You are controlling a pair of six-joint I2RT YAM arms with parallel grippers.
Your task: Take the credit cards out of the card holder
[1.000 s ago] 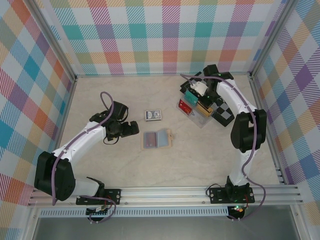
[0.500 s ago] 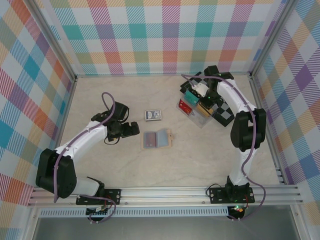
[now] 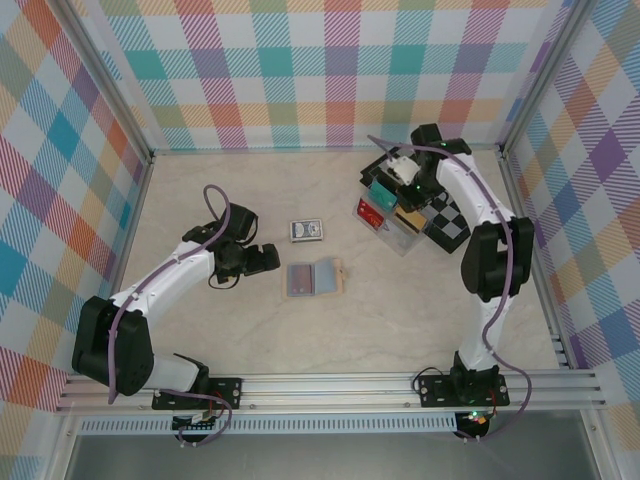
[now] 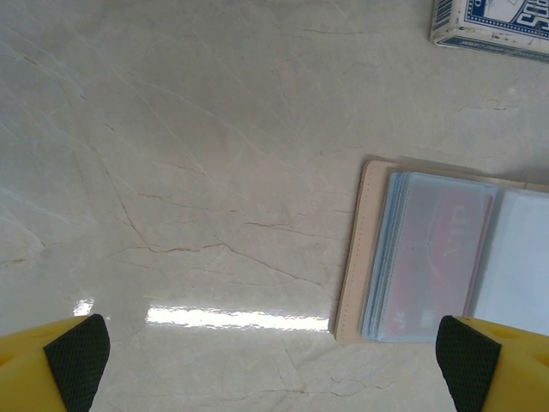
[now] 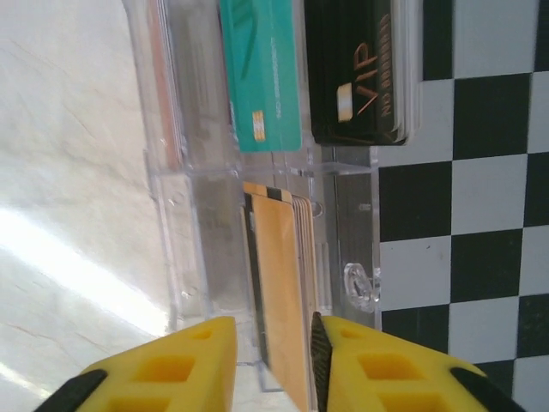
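Found card holder (image 3: 314,279) open flat mid-table, with a red credit card (image 4: 444,245) in a clear sleeve; judged not emptied yet. Logged left gripper (image 3: 268,257) just left of it, jaws at widest, holding nothing. Saw right gripper (image 5: 273,330) go from shut to partly parted within the last second, astride a yellow card (image 5: 279,275) standing in the clear rack (image 3: 392,222); read as that card let go, delivered. Noted pale marbled table (image 3: 400,330), plaid walls (image 3: 300,70), playing-card pack (image 3: 306,231) behind the holder.
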